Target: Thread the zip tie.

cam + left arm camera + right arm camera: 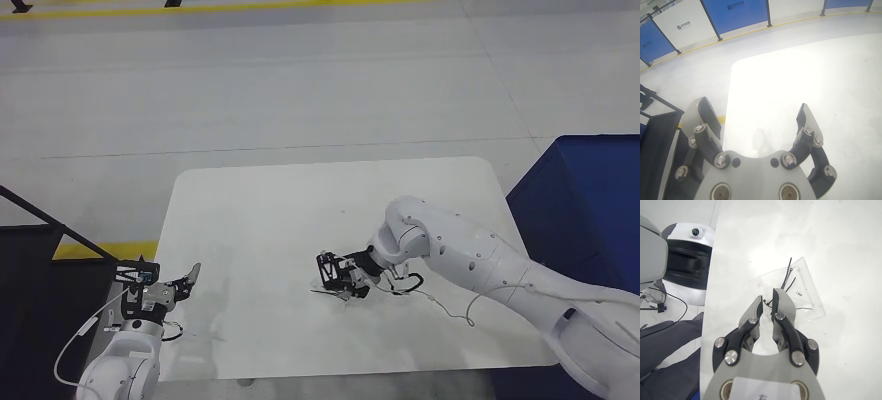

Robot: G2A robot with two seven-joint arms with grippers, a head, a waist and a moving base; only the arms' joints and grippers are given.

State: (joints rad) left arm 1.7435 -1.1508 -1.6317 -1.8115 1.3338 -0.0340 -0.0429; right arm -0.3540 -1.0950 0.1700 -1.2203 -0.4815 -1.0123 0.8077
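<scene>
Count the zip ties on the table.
4. Two zip ties lie side by side in the clear tray, with the tip of a third next to them; the head of a fourth zip tie sits between the jaws of the right gripper. More may hide beneath it.

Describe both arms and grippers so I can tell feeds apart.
The right arm and left arm are white shells; a thin pale cable loops beside the left one. The left gripper and right gripper share grey metal plates, black linkages, silver screws, ribbed black pads. The right carries a white sticker.
</scene>
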